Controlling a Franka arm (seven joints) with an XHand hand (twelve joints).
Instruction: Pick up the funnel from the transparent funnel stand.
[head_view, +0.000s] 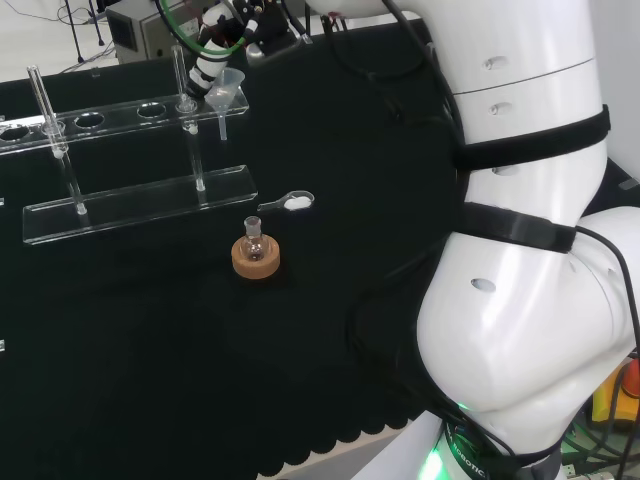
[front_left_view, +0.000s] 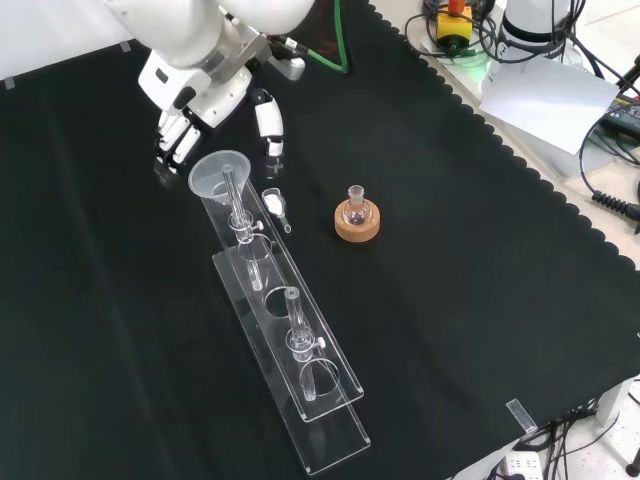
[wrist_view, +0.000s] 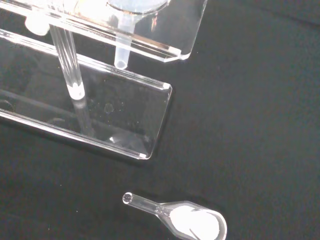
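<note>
Hand (front_left_view: 176, 140): poised at the far end of the transparent funnel stand (front_left_view: 335, 425), at about 11 o'clock from the funnel (front_left_view: 222, 172) in the front view. Fingers to one side of the rim and thumb (front_left_view: 268, 122) to the other, spread apart with nothing clamped between them. Looks like a bracket set up for closing round the cone (contact with the rim cannot be told).

Funnel: seated upright in the end hole of the upper shelf, stem (wrist_view: 122, 51) hanging through and ending above the base plate. Held there by the cone alone, so a straight lift should free it. Tilting too soon risks catching the stem on the hole.

Nearby, in the front view: small scoop (front_left_view: 274, 206) with white powder lying on the cloth at 4 o'clock from the funnel, just beside the stand. Small flask (front_left_view: 354, 208) on its cork ring (front_left_view: 357, 226) farther out at 3 o'clock, kept upright by that ring and well apart from the hand.

Judged stage: approach done, grasp not yet made.
</note>
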